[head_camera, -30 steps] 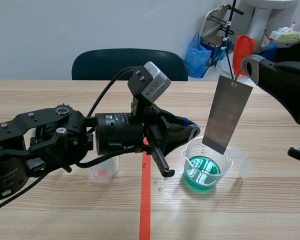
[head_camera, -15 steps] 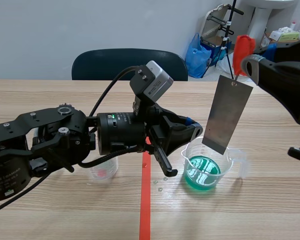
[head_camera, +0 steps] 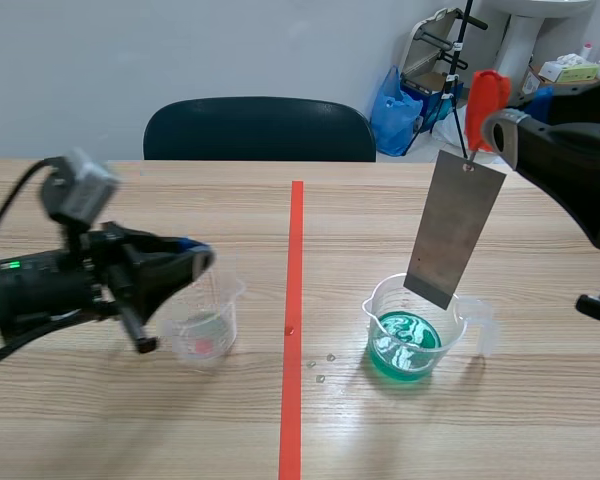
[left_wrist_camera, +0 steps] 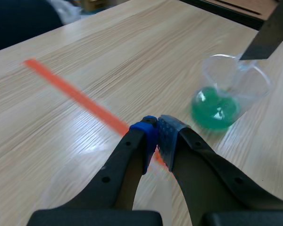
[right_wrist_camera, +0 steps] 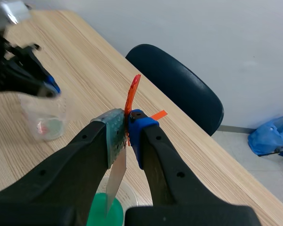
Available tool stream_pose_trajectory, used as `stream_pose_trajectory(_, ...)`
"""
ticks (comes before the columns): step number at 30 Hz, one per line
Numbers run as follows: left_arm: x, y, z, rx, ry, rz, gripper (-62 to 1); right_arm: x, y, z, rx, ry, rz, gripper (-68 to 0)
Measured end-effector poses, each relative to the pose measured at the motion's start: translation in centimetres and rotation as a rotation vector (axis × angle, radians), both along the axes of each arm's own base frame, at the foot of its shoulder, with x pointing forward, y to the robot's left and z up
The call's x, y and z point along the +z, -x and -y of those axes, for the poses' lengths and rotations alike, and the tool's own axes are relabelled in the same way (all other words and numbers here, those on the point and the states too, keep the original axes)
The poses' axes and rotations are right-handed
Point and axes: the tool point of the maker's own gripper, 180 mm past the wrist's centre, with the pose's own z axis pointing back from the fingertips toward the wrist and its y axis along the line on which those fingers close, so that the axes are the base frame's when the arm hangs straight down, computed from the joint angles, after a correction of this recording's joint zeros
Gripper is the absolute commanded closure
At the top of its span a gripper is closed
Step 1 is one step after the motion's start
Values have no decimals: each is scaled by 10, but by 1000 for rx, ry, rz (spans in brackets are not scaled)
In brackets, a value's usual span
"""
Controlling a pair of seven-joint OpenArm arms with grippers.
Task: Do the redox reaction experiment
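Jaws of the right gripper (right_wrist_camera: 127, 123) hold a metal strip (head_camera: 454, 228) by its red tab (head_camera: 486, 95), hanging beneath, apparently just over the green-filled beaker (head_camera: 457, 326); left gripper (left_wrist_camera: 156, 126) closed, empty. Any swing could topple the beaker.

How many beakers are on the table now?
2. A clear beaker sits left of the tape line; a beaker of green liquid sits right of it, under the metal sheet. None seems hidden.

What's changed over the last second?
The left gripper, shut, pulled back from beside the green-liquid beaker to its own side, next to the small clear cup. The right gripper kept the metal plate hanging over the beaker; both vessels stayed put.
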Motion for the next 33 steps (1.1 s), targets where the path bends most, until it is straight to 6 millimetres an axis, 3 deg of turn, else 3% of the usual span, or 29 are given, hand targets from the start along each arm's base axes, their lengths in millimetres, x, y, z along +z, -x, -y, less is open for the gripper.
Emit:
stream_pose_trajectory(5, 9, 39, -55, 55, 6, -15, -21, 0, 0, 0, 0, -1, 0, -20)
stream_pose_trajectory(10, 2, 82, -101, 110, -55, -15, -22, 0, 0, 0, 0, 0, 0, -19)
stream_pose_trajectory(19, -2, 188, -137, 103, -126, -55, -23, 0, 0, 0, 0, 1, 0, -19)
stream_pose_trajectory(25, 10, 237, -155, 156, -179, 9, -30, 0, 0, 0, 0, 1, 0, -19)
stream_pose_trajectory(27, 12, 248, -163, 184, -184, 0, -81, 0, 0, 0, 0, 1, 0, -19)
stream_pose_trajectory(29, 10, 251, -173, 226, -208, -5, -187, 0, 0, 0, 0, 1, 0, -20)
stream_pose_trajectory(33, 8, 251, -188, 267, -255, 5, -523, 0, 0, 0, 0, 1, 0, -19)
